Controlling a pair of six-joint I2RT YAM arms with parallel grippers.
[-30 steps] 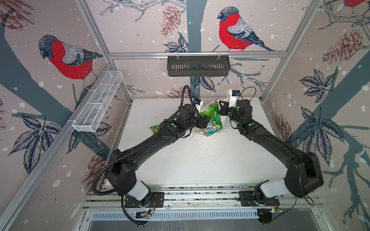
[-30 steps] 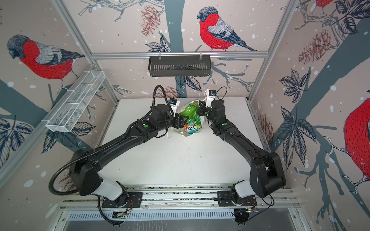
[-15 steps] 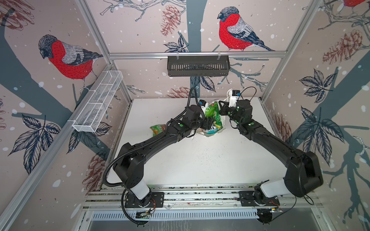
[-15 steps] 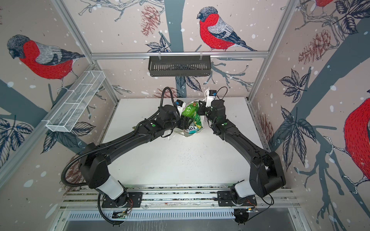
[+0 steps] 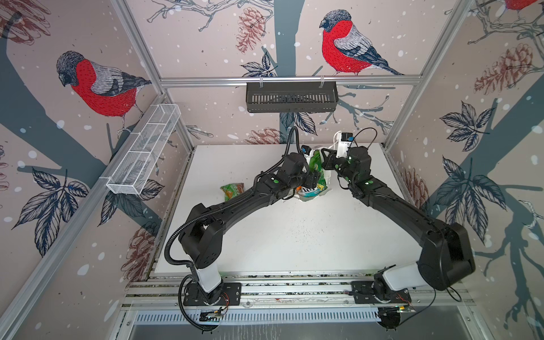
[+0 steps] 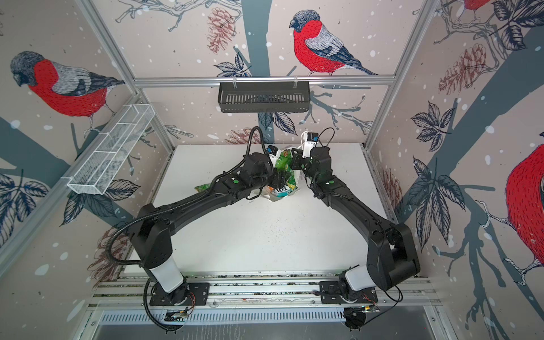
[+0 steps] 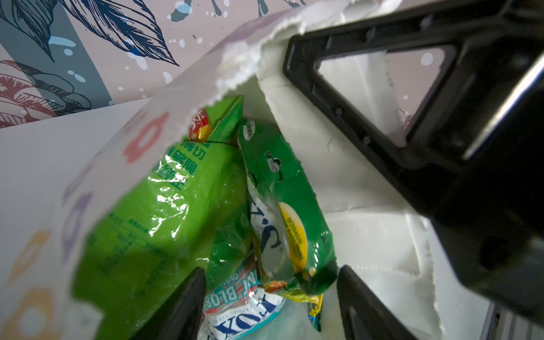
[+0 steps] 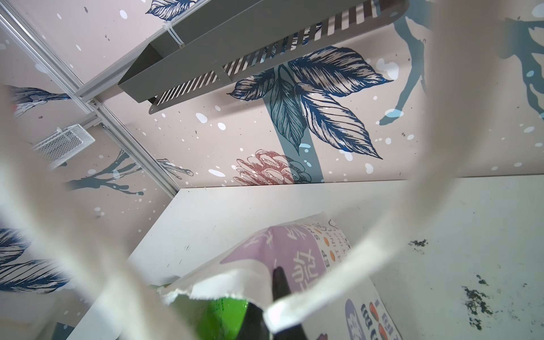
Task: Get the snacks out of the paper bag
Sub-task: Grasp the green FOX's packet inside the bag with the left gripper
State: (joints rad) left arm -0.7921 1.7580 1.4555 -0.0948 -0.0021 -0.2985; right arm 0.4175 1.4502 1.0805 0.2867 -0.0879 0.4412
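The paper bag (image 7: 353,182) lies just above the middle of both top views, on the white surface (image 5: 294,235), with its mouth facing the left gripper (image 7: 270,269). That gripper's jaws are spread inside the mouth, around the ends of a dark green packet (image 7: 282,188) and a teal-and-white packet (image 7: 244,318), with a bright green packet (image 7: 164,212) alongside. The right gripper (image 5: 325,162) has its jaws pressed together on the bag's rim. Another green packet (image 5: 232,190) lies on the surface left of the bag.

Evenly bright; glare on the green packets (image 7: 164,212), cord handle (image 8: 459,103) blurred.
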